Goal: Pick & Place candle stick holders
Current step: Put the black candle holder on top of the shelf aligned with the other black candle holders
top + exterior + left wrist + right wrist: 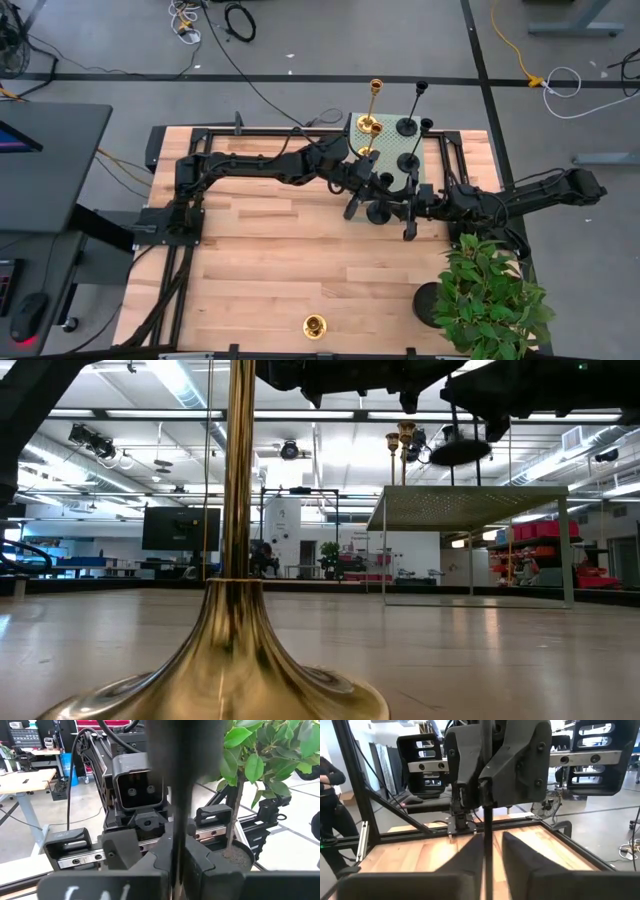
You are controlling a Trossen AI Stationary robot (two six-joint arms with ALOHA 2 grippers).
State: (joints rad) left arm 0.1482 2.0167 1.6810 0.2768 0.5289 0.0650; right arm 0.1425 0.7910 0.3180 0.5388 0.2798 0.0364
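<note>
A black candlestick [380,200] hangs in the air between my two grippers, just in front of a raised green perforated shelf [438,150]. Its round base [460,452] shows lifted clear in the low view. My left gripper [366,195] is shut on its thin stem. My right gripper [408,206] faces it from the right, open, with a finger on either side of the same stem [485,845] and a gap showing beside it. Several gold and black candlesticks [368,127] stand on the shelf. One gold candlestick [315,325] stands by its base near the front edge. My left gripper pinches the black candlestick's thin stem [484,802] between its two fingers [520,775]. The fingers come level from the table's left and lie across the stem. The candlestick stands upright in the hold, its base below the fingers and clear of the table.
A potted plant [490,290] in a black round pot [430,300] stands at the front right, close under my right arm. The shelf stands on thin legs [472,560] at the table's far side. The gold candlestick [235,610] fills the low view's foreground.
</note>
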